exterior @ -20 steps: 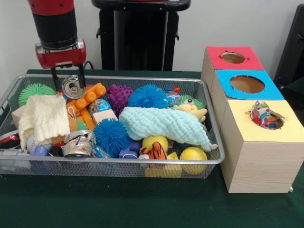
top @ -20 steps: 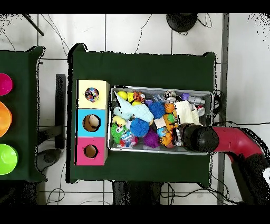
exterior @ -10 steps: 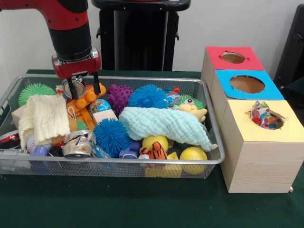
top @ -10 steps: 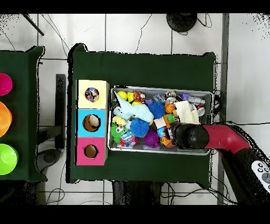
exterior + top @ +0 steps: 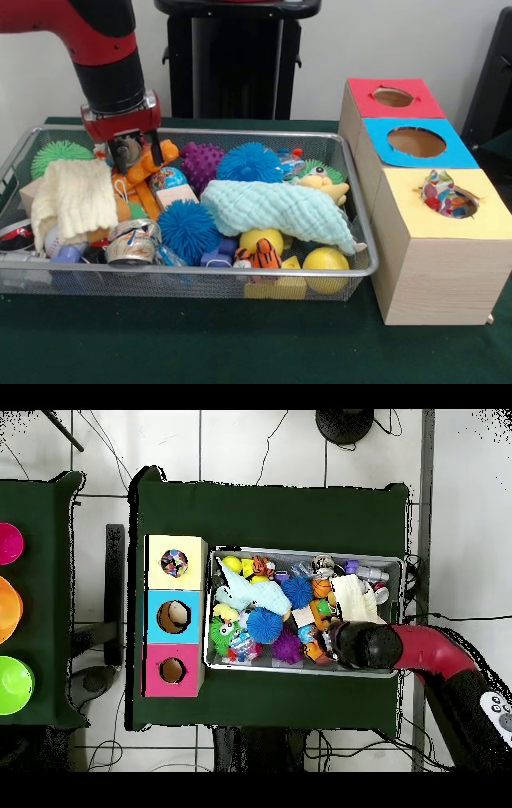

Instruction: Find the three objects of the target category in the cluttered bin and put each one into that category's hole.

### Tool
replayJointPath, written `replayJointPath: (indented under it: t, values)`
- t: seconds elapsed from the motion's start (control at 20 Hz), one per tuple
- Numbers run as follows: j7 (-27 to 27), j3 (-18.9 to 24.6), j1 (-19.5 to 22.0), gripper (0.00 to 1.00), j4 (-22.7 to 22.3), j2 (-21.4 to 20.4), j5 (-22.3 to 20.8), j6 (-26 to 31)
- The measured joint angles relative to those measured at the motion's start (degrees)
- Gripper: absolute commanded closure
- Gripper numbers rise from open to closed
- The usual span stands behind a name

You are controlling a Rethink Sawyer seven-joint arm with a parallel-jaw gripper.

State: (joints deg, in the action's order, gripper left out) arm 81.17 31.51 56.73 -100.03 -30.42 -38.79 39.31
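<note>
My gripper (image 5: 132,152) hangs low over the back left of the wire bin (image 5: 240,133). Its fingers stand apart on either side of a silver can (image 5: 126,150) that rests by an orange block toy (image 5: 148,164). I cannot tell whether the fingers touch the can. A second silver can (image 5: 130,244) lies at the bin's front left. Beside the bin stand the red hole box (image 5: 392,98), the blue hole box (image 5: 416,142) and the yellow hole box (image 5: 444,200). A colourful ball (image 5: 442,196) sits in the yellow hole. In the overhead view the arm's wrist (image 5: 365,644) covers the gripper.
The bin is packed with spiky balls (image 5: 250,162), a cream cloth (image 5: 76,196), a light blue cloth (image 5: 276,210), yellow balls (image 5: 325,262) and small toys. Coloured bowls (image 5: 10,614) sit on a second table at the overhead view's left edge.
The gripper moved a little right and lower, so its fingers now sit around the silver can. The can stayed in place.
</note>
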Motion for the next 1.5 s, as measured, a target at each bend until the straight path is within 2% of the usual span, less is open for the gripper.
replayJointPath:
  t: [0.35, 0.8, 1.1, 1.5]
  values:
    - [0.00, 0.70, 2.63, 0.00, 3.28, 3.85, -0.76, -0.60]
    - [0.00, 1.35, 4.61, 0.00, 3.31, 3.85, -0.78, -0.60]
    - [0.00, 1.89, 5.46, 0.00, 1.91, 0.92, -0.95, -0.59]
    - [0.00, 2.78, 6.58, 0.00, 0.34, -6.22, -0.95, -0.50]
